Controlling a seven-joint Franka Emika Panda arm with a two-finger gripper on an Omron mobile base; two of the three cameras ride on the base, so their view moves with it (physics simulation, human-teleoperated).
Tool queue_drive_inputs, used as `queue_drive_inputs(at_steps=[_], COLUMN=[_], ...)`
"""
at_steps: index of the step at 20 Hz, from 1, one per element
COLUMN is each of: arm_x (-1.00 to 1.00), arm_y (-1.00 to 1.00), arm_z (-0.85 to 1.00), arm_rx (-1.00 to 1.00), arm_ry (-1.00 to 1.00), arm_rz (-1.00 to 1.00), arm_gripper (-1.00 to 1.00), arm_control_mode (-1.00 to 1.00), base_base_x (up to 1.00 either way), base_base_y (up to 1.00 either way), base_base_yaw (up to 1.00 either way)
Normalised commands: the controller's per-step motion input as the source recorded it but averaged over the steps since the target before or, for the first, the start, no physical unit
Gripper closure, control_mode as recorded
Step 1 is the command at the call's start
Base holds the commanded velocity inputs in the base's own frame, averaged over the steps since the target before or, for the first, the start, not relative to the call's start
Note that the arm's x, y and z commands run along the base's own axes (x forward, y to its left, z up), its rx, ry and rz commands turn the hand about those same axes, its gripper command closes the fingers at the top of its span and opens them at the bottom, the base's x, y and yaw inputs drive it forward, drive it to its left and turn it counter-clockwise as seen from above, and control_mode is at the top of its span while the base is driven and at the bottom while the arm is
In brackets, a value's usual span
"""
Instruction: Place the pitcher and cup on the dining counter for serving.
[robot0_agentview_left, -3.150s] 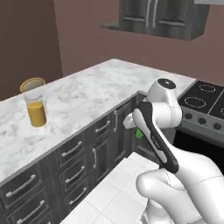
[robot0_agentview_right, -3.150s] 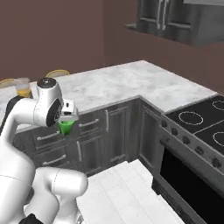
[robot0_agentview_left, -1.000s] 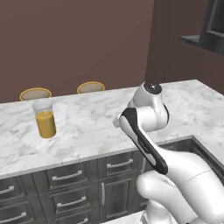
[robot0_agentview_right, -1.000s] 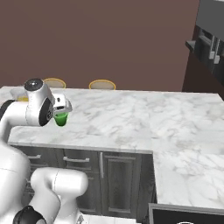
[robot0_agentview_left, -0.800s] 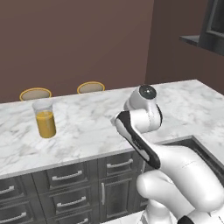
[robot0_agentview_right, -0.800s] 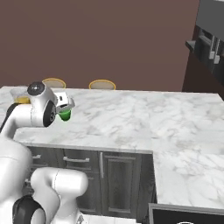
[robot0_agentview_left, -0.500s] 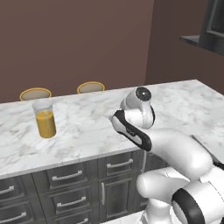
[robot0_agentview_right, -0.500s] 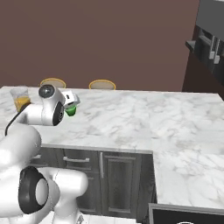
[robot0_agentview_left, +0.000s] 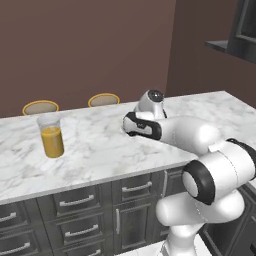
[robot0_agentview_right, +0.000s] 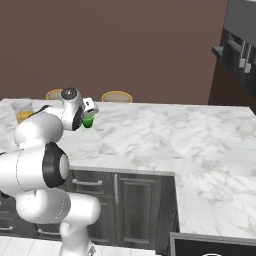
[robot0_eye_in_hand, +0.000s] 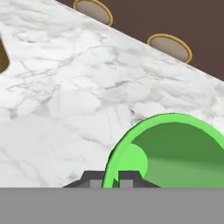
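One cup (robot0_agentview_right: 88, 120) (gripped), one pitcher (robot0_agentview_left: 51, 135) — two stools (robot0_agentview_left: 104, 99)

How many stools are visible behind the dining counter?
2: one stool behind the pitcher, another stool further right beyond the dining counter. More may be hidden.

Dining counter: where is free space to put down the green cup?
The dining counter is bare between the pitcher and the gripper holding the cup, and on the wide stretch beyond toward the corner. Only the pitcher's end is occupied.
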Motion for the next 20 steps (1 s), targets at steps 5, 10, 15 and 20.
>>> queue_drive_inputs(at_steps=[5, 10, 15, 20], arm_x=[0.08, 0.06, 0.36, 0.25], arm_y=[0.2, 0.26, 0.24, 0.18], arm_z=[-0.14, -0.55, -0.31, -0.24], arm_rx=[-0.07, 0.0, -0.01, -0.04], arm_ry=[0.08, 0.03, 0.05, 0.08], arm_rz=[0.03, 0.0, 0.0, 0.0], arm_gripper=[1.0, 1.0, 1.0, 1.0], arm_control_mode=[-1.0, -1.0, -1.0, -1.0], base_base_x=[0.0, 0.0, 0.0, 0.0], base_base_y=[0.0, 0.0, 0.0, 0.0], base_base_yaw=[0.0, 0.0, 0.0, 0.0])
